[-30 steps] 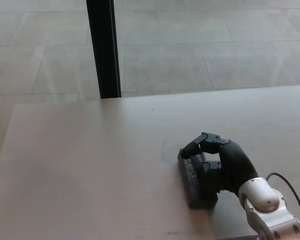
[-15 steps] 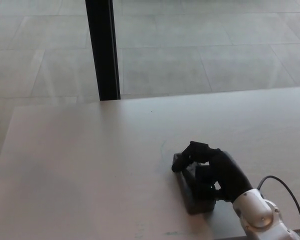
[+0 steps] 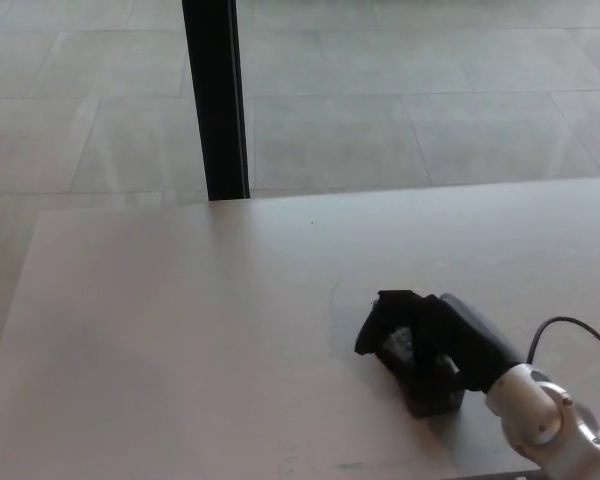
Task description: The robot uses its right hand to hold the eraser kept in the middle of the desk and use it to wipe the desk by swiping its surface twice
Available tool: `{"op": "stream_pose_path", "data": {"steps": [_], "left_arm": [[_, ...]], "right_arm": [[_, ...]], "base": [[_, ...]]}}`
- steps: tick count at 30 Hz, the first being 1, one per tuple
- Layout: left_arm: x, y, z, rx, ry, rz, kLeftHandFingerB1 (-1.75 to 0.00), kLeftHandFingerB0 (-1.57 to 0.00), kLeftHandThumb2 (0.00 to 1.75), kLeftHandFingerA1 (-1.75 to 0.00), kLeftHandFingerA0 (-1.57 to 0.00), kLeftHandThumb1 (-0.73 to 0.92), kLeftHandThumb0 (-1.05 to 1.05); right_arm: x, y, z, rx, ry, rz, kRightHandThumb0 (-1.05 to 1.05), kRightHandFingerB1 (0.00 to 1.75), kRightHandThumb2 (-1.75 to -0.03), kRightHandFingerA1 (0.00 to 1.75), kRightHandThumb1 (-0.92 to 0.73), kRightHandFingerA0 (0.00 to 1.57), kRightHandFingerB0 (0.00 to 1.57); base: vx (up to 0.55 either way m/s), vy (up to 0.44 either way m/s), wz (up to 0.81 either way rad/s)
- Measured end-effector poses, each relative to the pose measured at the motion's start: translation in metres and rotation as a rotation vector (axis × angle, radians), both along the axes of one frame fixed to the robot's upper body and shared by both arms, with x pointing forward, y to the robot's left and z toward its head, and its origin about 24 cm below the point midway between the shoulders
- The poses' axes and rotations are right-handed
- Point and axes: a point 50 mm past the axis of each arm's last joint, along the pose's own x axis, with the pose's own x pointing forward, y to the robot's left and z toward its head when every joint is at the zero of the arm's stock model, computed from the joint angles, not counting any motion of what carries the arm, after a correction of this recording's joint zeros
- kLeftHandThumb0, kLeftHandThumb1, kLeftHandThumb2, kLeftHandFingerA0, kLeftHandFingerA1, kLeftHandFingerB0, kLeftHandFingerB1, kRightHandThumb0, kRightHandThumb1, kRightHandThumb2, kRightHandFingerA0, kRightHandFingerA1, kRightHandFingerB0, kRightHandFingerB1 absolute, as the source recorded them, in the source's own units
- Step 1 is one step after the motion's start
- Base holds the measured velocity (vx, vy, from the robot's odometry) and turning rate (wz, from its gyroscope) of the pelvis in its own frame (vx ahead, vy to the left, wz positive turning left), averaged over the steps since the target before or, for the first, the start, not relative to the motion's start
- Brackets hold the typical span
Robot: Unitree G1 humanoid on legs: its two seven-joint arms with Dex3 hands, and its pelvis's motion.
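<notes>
A dark grey block eraser (image 3: 427, 393) lies flat on the pale desk (image 3: 180, 330), right of the desk's middle and close to its near edge. My right hand (image 3: 435, 338) comes in from the lower right and sits over the eraser, its black fingers (image 3: 385, 315) curled down around the block's far end. Most of the eraser is hidden under the hand; only its near end and part of its top show. My left hand is out of the picture.
A black upright post (image 3: 216, 100) stands just behind the desk's far edge, left of centre. Grey tiled floor (image 3: 400, 100) lies beyond. A black cable (image 3: 570, 325) loops off my right wrist at the lower right.
My right hand has swung with the eraser, which now lies more crosswise than a second ago. The camera has shifted slightly, so the post appears a little further right.
</notes>
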Motion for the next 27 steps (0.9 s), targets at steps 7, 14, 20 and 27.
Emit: {"op": "stream_pose_path", "data": {"steps": [7,14,20,27], "left_arm": [[-0.005,0.003,0.000,0.006,0.017,0.008,-0.69,-0.51,0.64,-0.82,-0.55,0.76,-0.48],[-0.013,0.004,-0.003,0.003,0.041,0.015,-0.68,-0.43,1.02,-0.81,-0.58,0.57,-0.49],[-0.017,0.005,-0.003,0.005,0.042,0.020,-0.70,-0.45,1.01,-0.82,-0.61,0.55,-0.49],[-0.012,0.005,0.002,0.023,0.021,0.010,-0.69,-0.46,1.01,-0.82,-0.62,0.56,-0.47]], "right_arm": [[-0.002,-0.085,0.000,-0.070,0.020,-0.256,-0.38,1.64,-0.81,1.75,-0.70,0.90,0.76],[-0.013,-0.127,-0.003,0.059,0.040,-0.451,-0.39,1.72,-0.94,1.75,-0.65,1.01,0.69],[-0.022,-0.147,-0.007,0.157,0.046,-0.560,-0.36,1.64,-0.89,1.75,-0.69,0.96,0.73],[-0.020,-0.144,-0.006,0.215,0.038,-0.574,-0.35,1.69,-0.83,1.75,-0.66,0.96,0.64]], "base": [[0.00,0.000,0.00],[0.00,0.000,0.00],[0.00,0.000,0.00],[0.00,0.000,0.00]]}}
